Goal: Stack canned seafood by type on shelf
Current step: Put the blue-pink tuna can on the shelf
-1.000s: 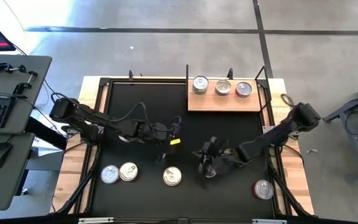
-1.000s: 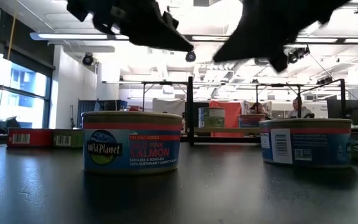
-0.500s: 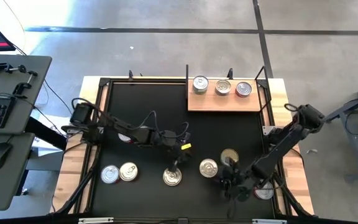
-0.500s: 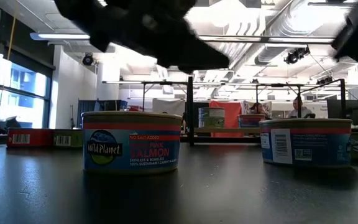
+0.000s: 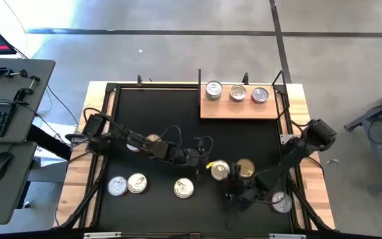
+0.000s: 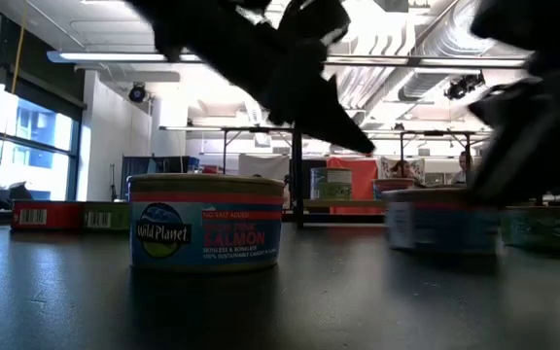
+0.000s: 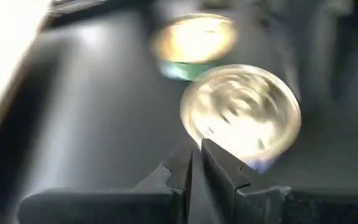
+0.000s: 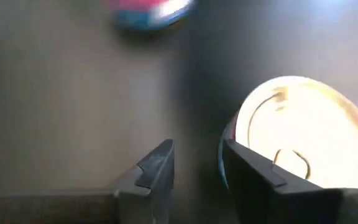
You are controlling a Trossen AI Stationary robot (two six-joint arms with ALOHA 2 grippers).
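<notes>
On the black mat (image 5: pixel 244 133) of the table, the canned seafood lies in several places. Three tins (image 5: pixel 237 93) stand in one row on the light-brown wooden shelf (image 5: pixel 241 109), which sits at the far right corner of the mat; their lids are silver, and the middle one looks a little more golden. Near the front edge, on the left part of the mat, two silver-lidded tins (image 5: pixel 127 184) touch each other, and a third tin (image 5: pixel 184 190) stands alone near the middle of that edge. Seen from table height, this tin (image 6: pixel 206 223) has a blue side with a red band on top and a salmon label.

Toward the right part of the mat a silver-lidded tin (image 5: pixel 219 170) and a gold-lidded tin (image 5: pixel 245 168) stand just beside each other. One more tin (image 5: pixel 281 202) with a red side is near the front right corner, and another gold lid (image 5: pixel 152 139) shows partly under the left arm.

The left gripper (image 7: pixel 196 163) is closed on nothing, its fingers pressed together, with the tips at the edge of the silver-lidded tin (image 7: pixel 241 116). The right gripper (image 8: pixel 194 163) is a little open and holds nothing; a bright round lid (image 8: pixel 306 134) is just beside one finger.
</notes>
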